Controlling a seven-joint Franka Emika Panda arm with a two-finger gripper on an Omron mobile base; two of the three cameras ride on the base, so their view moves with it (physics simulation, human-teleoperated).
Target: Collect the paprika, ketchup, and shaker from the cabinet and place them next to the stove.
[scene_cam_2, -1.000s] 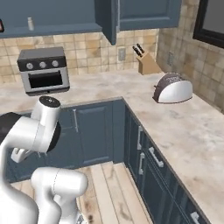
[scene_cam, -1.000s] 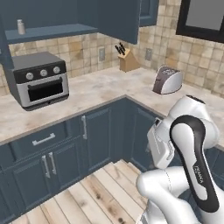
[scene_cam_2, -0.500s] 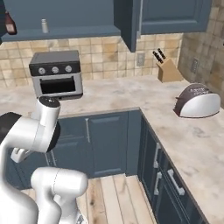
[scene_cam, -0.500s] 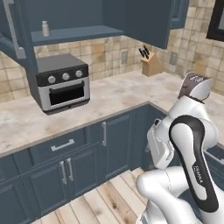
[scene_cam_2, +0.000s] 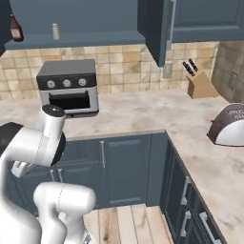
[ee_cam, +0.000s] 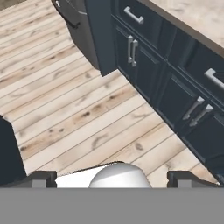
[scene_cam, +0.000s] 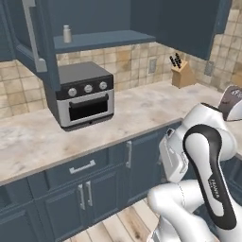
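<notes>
The cabinet point(scene_cam_2: 95, 40) stands open — its shelf carries the shaker point(scene_cam_2: 55, 31) and ketchup point(scene_cam_2: 16, 29) (well apart); fingers point(ee_cam: 41, 178) are spread wide, empty, above wooden floor point(ee_cam: 74, 113).

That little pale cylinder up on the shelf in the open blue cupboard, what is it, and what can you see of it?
It looks like the shaker: a small pale grey-white cylinder with a rounded, metallic-looking top. It stands upright on the shelf of the cabinet, whose doors hang open, above the toaster oven. Nothing touches it but the shelf under it. From the right-hand camera the ketchup stands apart from it on the same shelf. Finer detail is too small to tell.
</notes>
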